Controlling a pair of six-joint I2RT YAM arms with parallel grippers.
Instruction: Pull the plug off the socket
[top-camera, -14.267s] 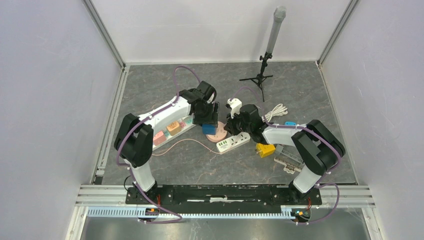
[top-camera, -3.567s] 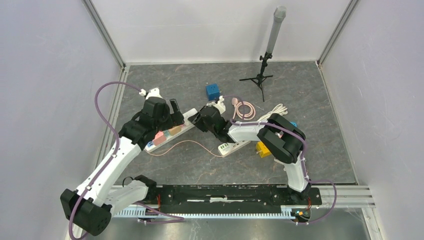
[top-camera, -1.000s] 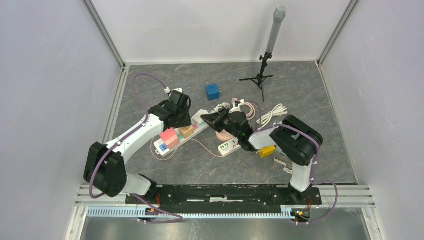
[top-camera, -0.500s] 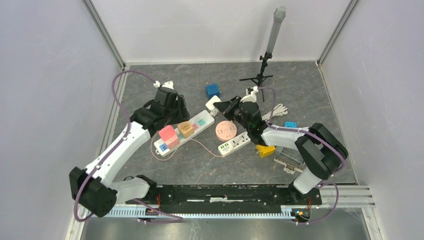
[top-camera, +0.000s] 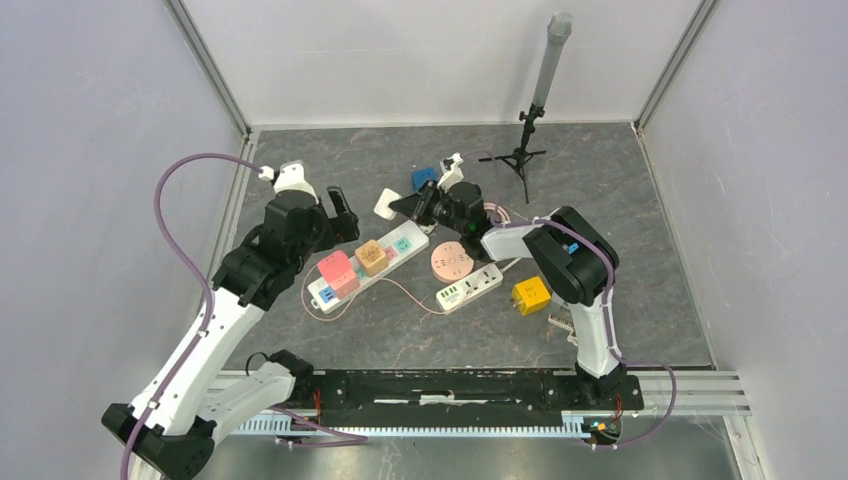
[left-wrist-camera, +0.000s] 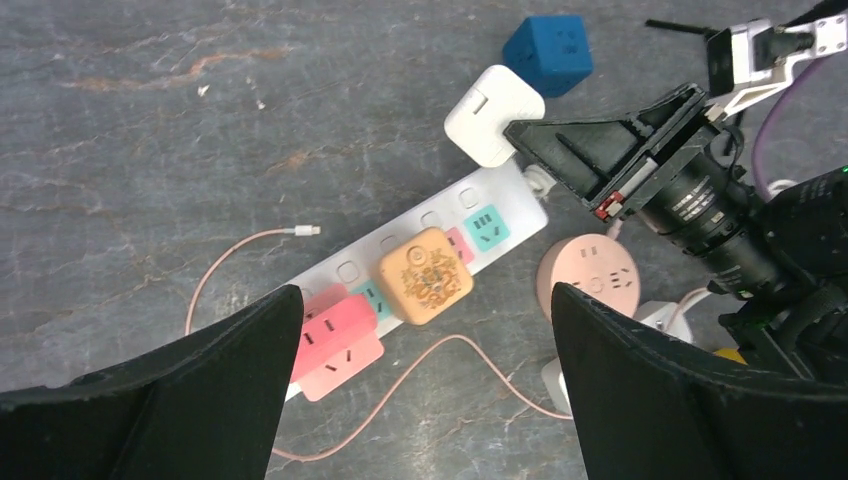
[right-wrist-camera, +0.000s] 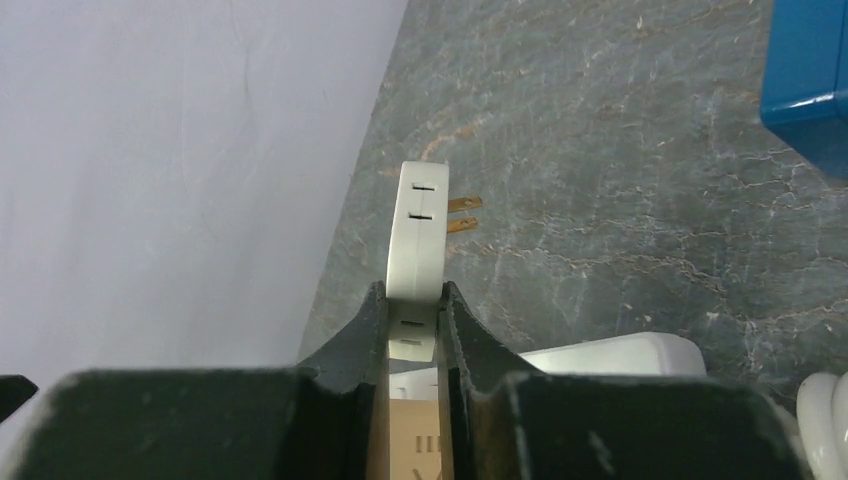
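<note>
Plug (right-wrist-camera: 418, 230) is hanging clear of the strip (left-wrist-camera: 440, 214), upper centre, right jaws pinching it, left jaws gaping; pull looks done, next needing release.

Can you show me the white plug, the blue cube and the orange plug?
white plug (right-wrist-camera: 418, 240): right wrist view, on its narrow white face near the prongs.
blue cube (left-wrist-camera: 547, 52): left wrist view, middle of its top.
orange plug (left-wrist-camera: 425, 275): left wrist view, on its patterned top.
</note>
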